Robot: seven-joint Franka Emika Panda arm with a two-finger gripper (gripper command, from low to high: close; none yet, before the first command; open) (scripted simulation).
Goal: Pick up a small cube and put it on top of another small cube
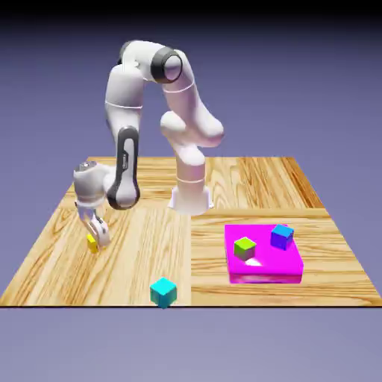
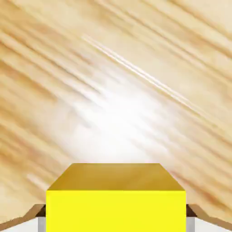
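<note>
A small yellow cube sits between the fingers of my gripper at the exterior view's left, low over the wooden table. In the hand view the yellow cube fills the bottom middle, with a grey fingertip pressed on each side of it, so the gripper is shut on it. A cyan cube rests near the table's front edge. A green cube and a blue cube stand on a magenta slab.
The magenta slab lies at the exterior view's right, well away from the gripper. The robot's base stands at the table's middle back. Bare wood surrounds the yellow cube in the hand view.
</note>
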